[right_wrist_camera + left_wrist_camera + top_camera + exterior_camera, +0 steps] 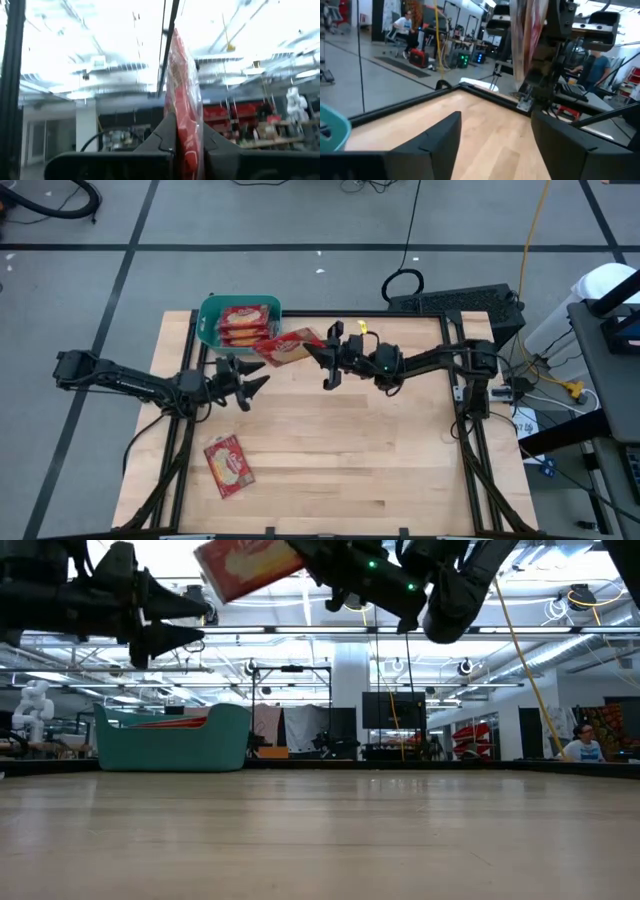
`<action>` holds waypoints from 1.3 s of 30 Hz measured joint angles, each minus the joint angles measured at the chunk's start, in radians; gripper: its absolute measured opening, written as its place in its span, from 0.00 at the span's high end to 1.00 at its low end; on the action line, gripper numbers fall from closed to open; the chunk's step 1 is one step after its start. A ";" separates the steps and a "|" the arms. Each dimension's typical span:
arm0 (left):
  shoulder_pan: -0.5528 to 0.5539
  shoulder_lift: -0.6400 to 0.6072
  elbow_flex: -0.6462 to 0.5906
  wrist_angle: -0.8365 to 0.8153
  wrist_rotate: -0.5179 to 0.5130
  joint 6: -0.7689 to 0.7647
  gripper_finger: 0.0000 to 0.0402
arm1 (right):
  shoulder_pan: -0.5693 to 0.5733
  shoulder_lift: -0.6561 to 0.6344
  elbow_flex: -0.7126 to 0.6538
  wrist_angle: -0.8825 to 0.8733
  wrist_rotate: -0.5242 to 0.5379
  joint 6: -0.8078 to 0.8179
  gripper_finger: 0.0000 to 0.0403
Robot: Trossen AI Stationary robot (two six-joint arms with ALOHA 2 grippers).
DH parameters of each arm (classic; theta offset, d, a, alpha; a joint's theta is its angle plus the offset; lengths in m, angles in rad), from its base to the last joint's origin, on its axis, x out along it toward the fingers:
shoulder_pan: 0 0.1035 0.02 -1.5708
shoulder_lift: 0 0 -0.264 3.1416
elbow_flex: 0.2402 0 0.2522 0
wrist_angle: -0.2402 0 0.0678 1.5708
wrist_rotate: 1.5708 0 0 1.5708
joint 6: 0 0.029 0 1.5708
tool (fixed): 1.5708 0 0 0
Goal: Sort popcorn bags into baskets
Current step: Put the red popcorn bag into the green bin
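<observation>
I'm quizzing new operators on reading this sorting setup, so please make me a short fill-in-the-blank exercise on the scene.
1. The right claw is shut on a ____ popcorn bag held in the air.
2. The teal basket already holds ____ bags.
3. The left claw is open and holds ____.
4. ____ bag lies alone on the table.

Missing words: red; several; nothing; one

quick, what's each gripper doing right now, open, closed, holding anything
Left gripper: open, empty, raised over the table near the teal basket.
Right gripper: shut on a popcorn bag, held up beside the basket.
</observation>
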 joint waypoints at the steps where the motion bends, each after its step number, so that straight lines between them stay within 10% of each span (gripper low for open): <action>1: -0.006 0.013 0.008 0.011 -0.005 0.011 0.37 | 0.006 0.013 0.004 0.032 0.006 0.000 0.99; 10: -0.036 0.131 0.071 0.177 0.043 0.171 0.34 | 0.037 0.030 0.057 -0.032 0.004 -0.045 0.99; 22: -0.033 0.133 0.096 0.182 0.036 0.241 0.92 | 0.033 0.030 0.057 -0.070 0.001 -0.065 0.97; 26: -0.023 0.074 0.095 0.162 -0.016 0.268 0.94 | -0.004 0.009 0.037 -0.126 0.001 -0.039 0.95; 39: 0.129 -0.374 0.096 -0.519 -0.044 0.179 0.96 | -0.180 -0.090 0.001 -0.762 -0.160 0.012 0.64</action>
